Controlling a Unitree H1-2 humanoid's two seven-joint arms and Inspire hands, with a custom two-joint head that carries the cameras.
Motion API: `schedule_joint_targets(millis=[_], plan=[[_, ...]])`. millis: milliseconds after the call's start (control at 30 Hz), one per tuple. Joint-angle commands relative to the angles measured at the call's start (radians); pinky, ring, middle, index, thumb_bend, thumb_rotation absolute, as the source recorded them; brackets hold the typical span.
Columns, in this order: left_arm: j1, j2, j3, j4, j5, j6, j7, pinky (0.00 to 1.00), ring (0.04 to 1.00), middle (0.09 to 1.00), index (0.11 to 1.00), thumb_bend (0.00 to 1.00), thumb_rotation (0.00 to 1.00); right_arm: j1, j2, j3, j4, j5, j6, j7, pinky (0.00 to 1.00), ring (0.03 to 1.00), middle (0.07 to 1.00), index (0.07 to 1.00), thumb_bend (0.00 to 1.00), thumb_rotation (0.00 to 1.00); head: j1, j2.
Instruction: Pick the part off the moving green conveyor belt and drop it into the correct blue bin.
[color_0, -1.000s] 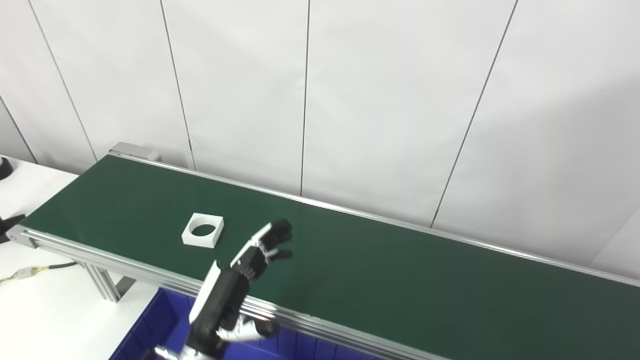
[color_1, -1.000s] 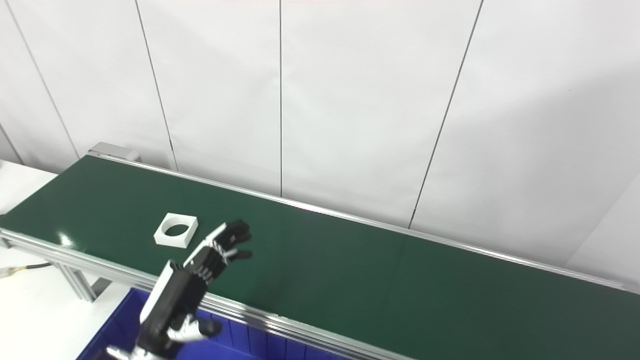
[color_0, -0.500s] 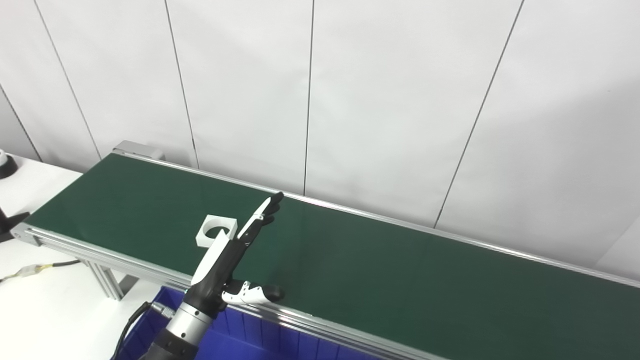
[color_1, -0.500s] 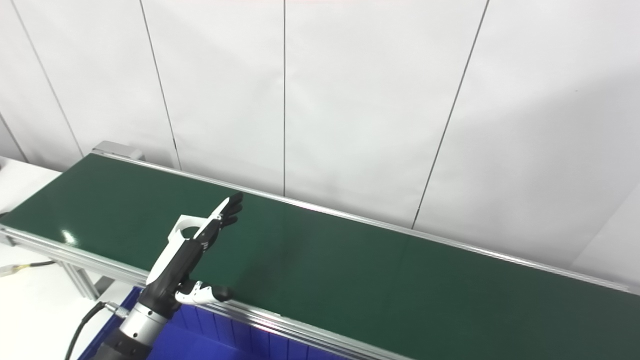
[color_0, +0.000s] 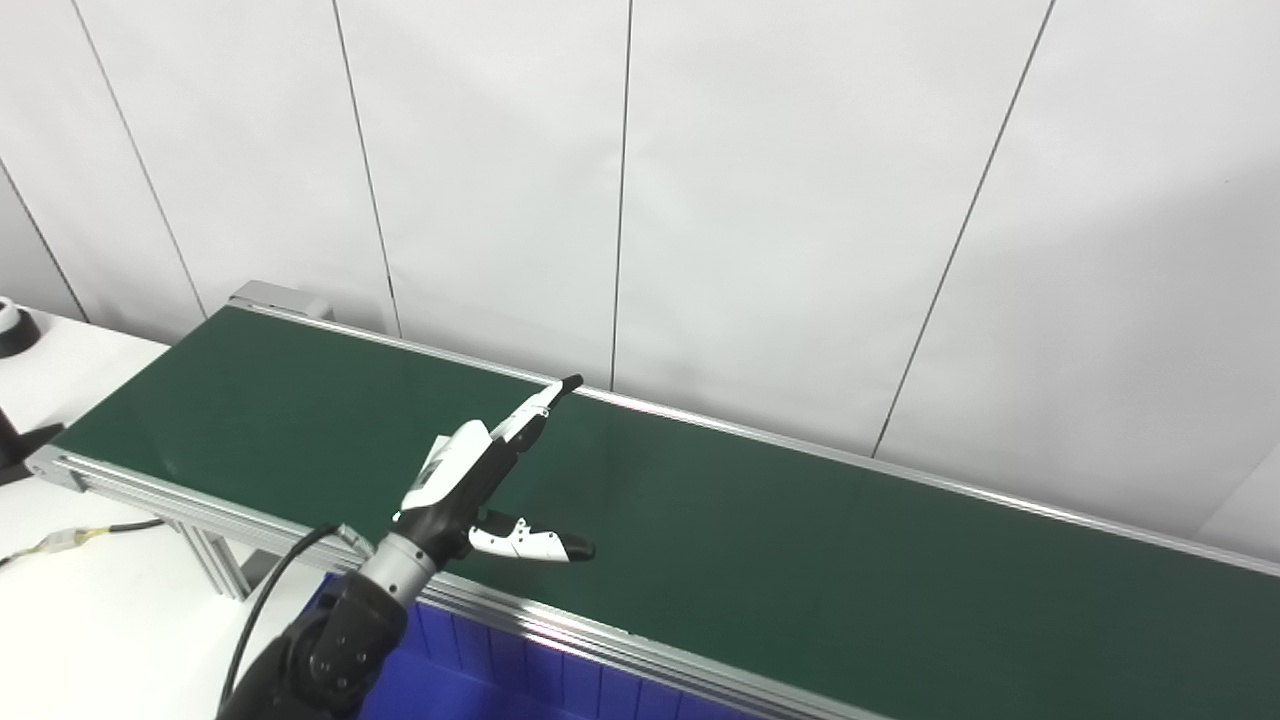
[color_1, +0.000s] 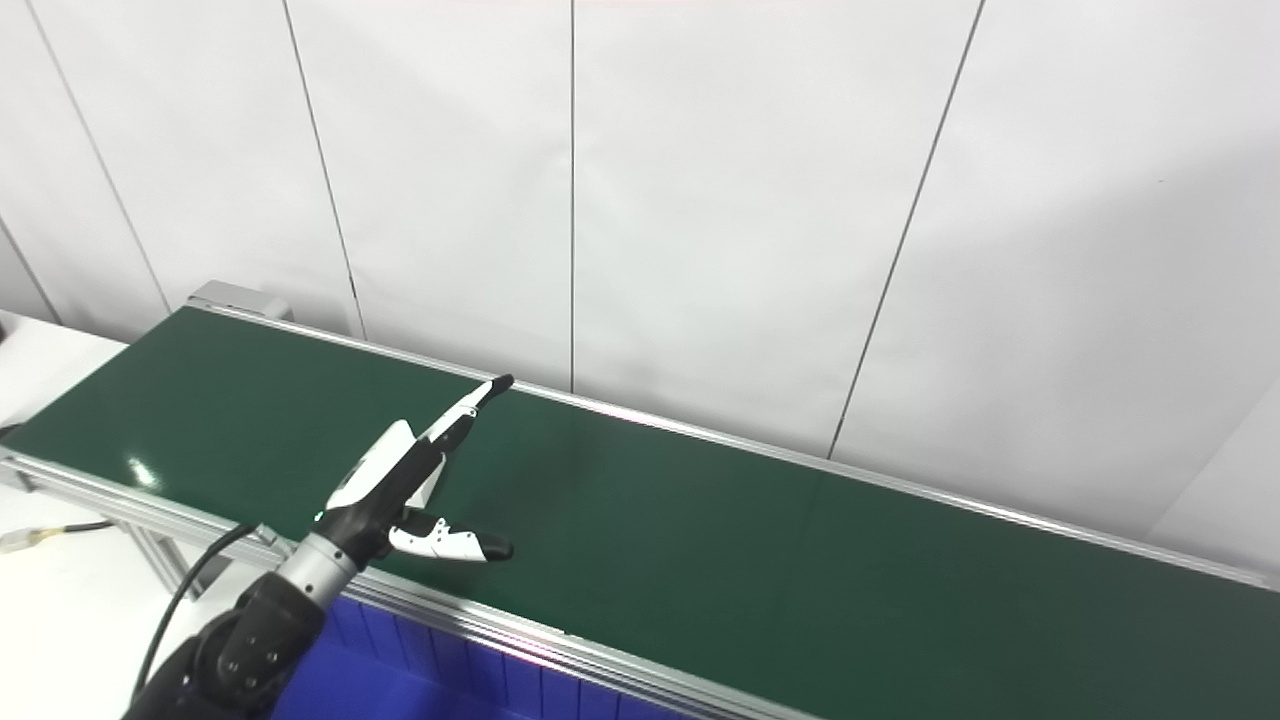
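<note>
Blue bin (color_0: 480, 685): nearest of all, under the belt's front rail at the bottom edge; a ribbed strip of its wall and part of its floor show

Left hand (color_0: 470, 480): open flat and holding nothing, fingers (color_0: 535, 405) stretched out towards the far rail, thumb (color_0: 535, 545) pointing right, low over the belt

What changed: a second ago this hand was curled just right of the part; now it is flattened and reaches further across, and it stands between the cameras and the part

Meaning for the task: judged from this, the hand is lined up to close on the part as the belt carries it in; no grasp made yet, so the pick is only beginning

Part (color_1: 428, 485): on the belt, nearly all hidden behind the hand; only a white sliver shows in the right eye view, so whether the hand touches it cannot be told

Part's look: earlier, a flat white square block with a round hole through it; it looks rigid and light

Green conveyor belt (color_0: 800, 560): runs from upper left to lower right, with silver rails

Bench (color_0: 90, 600): white, at left under the belt's end, with a cable lying on it

Right hand: not in view
</note>
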Motion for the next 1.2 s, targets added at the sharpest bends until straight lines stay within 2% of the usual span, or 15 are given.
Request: schedule_joint_targets(millis=[0,100,267,433,600,867,1067,1167], plan=[[-0.066,0.030,-0.001,0.002,0.012,-0.009,0.026,0.95,1.000,1.000,1.000,0.84,0.60,-0.009,0.004,0.005,-0.017,-0.010,-0.051,-0.006,1.00,1.000,1.000,1.000,0.59,0.97,0.000,0.001],[-0.104,0.043,-0.009,0.057,0.043,0.012,0.037,0.94,1.000,1.000,1.000,0.86,0.56,-0.010,0.006,0.001,-0.018,0.001,-0.051,0.005,1.00,1.000,1.000,1.000,0.60,0.96,0.001,0.003],[-0.156,0.064,-0.031,0.140,0.088,0.043,0.055,0.99,1.000,1.000,1.000,0.89,0.51,-0.011,0.005,0.002,-0.019,0.003,-0.051,0.010,1.00,1.000,1.000,1.000,0.59,0.96,0.001,0.003],[-0.205,0.075,-0.049,0.218,0.109,0.071,0.069,1.00,1.000,1.000,1.000,0.90,0.39,-0.009,0.004,0.004,-0.021,-0.002,-0.051,0.004,1.00,1.000,1.000,1.000,0.58,0.96,-0.001,0.008],[-0.260,0.094,-0.086,0.290,0.153,0.091,0.082,1.00,1.000,1.000,1.000,0.90,0.34,-0.006,0.007,0.007,-0.024,-0.009,-0.051,-0.011,1.00,1.000,1.000,1.000,0.57,0.96,-0.002,0.013],[-0.302,0.119,-0.180,0.332,0.248,0.161,0.081,1.00,1.000,1.000,1.000,0.94,0.22,0.002,0.009,0.006,-0.034,-0.002,-0.051,-0.007,1.00,1.000,1.000,1.000,0.53,0.96,-0.011,0.020],[-0.317,0.130,-0.228,0.358,0.287,0.183,0.085,1.00,1.000,1.000,0.996,0.96,0.18,0.007,0.009,0.005,-0.038,-0.008,-0.051,-0.016,1.00,1.000,1.000,1.000,0.54,0.96,-0.011,0.025],[-0.320,0.133,-0.246,0.367,0.302,0.191,0.083,1.00,1.000,1.000,0.995,0.96,0.20,0.009,0.008,0.007,-0.040,-0.010,-0.051,-0.023,1.00,1.000,1.000,1.000,0.55,0.95,-0.015,0.029]])
